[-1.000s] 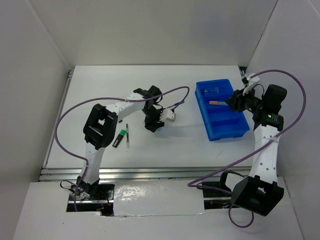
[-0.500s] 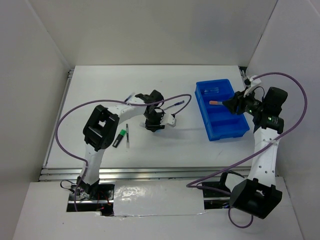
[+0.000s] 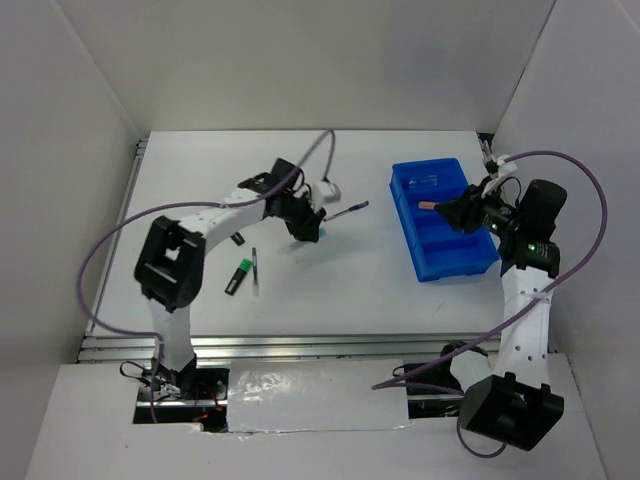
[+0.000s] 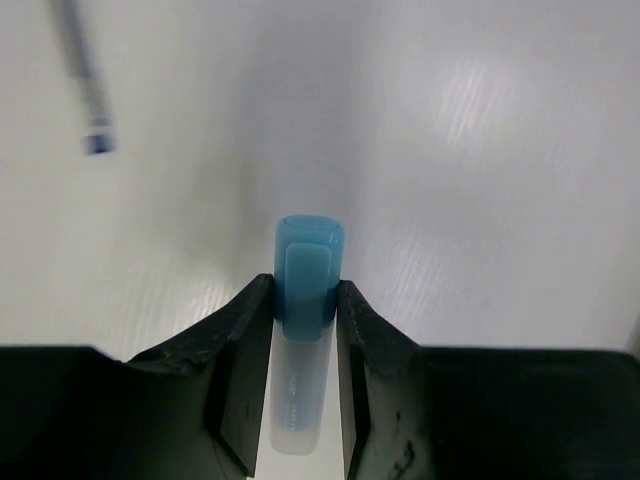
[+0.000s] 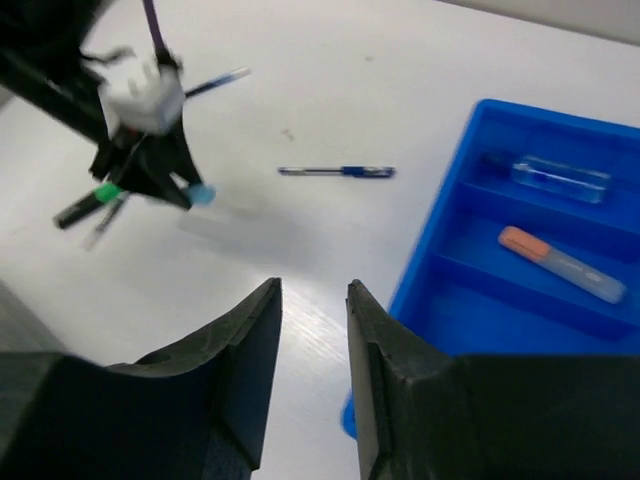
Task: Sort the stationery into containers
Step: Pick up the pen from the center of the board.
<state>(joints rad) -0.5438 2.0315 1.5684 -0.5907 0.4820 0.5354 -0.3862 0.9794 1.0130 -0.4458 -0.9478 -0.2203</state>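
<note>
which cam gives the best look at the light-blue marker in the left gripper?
Left wrist: the light-blue marker sits centre frame, its cap clamped in the left gripper. Right wrist shows only its blue tip, small and blurred. Top external: the gripper hides it.

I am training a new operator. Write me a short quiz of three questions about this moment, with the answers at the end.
1. True or false: the left gripper is shut on the light-blue marker.
2. The thin blue pen nearest the blue tray lies: A) inside the tray; B) on the white table; C) in the right gripper.
3. Fill in: the right gripper holds nothing, and it is ___ (open or shut).

Key: 1 true; 2 B; 3 open.
</note>
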